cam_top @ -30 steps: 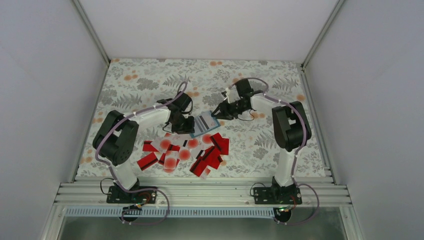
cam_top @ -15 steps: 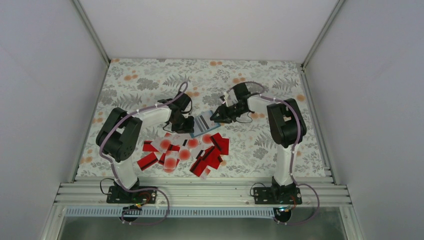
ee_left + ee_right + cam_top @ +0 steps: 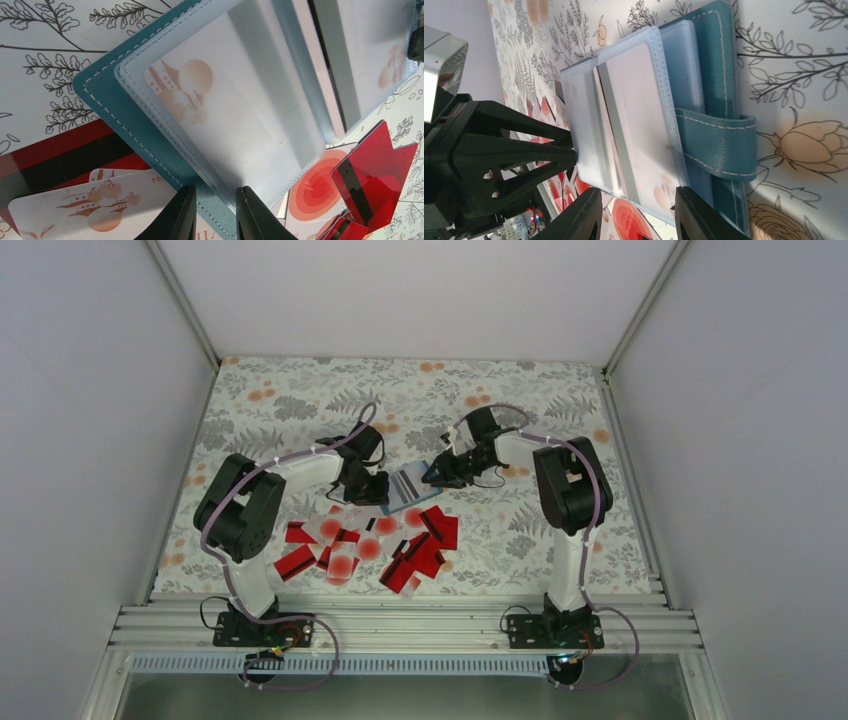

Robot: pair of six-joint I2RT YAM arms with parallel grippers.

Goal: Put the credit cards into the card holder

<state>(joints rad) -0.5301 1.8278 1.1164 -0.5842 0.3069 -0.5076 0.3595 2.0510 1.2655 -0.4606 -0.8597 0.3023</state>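
Teal and lying open, the card holder rests on the floral table just beyond the scattered red and white credit cards. The left tool straddles its stitched near edge with narrow jaws. The right tool, set a little wider, straddles the clear sleeves beside the clasp tab. Whether either tool actually grips cannot be told.
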